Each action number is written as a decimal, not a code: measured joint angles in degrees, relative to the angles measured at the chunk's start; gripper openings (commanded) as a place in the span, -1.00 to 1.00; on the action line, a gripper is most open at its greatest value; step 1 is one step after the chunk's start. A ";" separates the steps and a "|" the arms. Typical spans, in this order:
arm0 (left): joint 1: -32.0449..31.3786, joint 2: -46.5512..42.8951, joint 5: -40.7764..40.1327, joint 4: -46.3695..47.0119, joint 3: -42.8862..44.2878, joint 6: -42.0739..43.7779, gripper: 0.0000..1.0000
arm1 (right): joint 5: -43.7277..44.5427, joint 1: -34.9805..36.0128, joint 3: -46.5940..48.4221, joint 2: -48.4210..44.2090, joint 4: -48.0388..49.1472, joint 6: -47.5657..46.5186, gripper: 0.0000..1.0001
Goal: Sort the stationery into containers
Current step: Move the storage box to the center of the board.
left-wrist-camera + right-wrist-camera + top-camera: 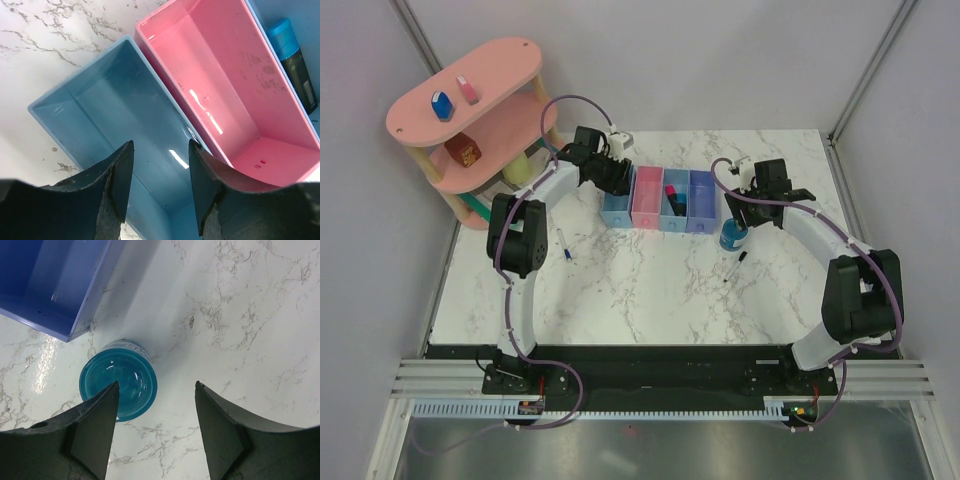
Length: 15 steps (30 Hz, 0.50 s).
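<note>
1. thin black pen [735,267] lies on the surface [650,290], nearest the right arm.
2. round teal-blue pot [125,382] stands upright just beyond it, near the violet-blue bin [55,280].
3. right tool [156,390] hovers above the pot, wide, empty; the pot sits off-centre by one finger.
4. left tool [161,175] hangs over the light blue bin [100,110], partly apart, empty.
5. black marker with blue cap [292,60] lies in the bin past the pink bin [225,90].
6. blue eraser [442,105] and pink eraser [468,90] lie on top of the pink shelf [500,70].

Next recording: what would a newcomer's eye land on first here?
The pink oval shelf at the far left dominates, then the row of four pastel bins at the far middle. The left hand hangs open over the empty light blue bin, and the right hand hangs open near the round teal pot beside the violet-blue bin.
</note>
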 measured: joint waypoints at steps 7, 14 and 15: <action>-2.23 -0.39 -0.46 -0.09 -0.70 -0.11 0.06 | -0.04 -0.09 0.00 0.31 0.02 0.02 0.39; -5.51 -0.92 -1.25 -1.51 -1.11 -0.55 0.06 | -0.28 -0.11 -0.07 0.31 0.17 0.07 0.39; -5.81 -1.03 -1.88 -1.90 -1.11 -0.55 0.06 | -0.31 -0.11 -0.17 0.31 0.31 0.07 0.40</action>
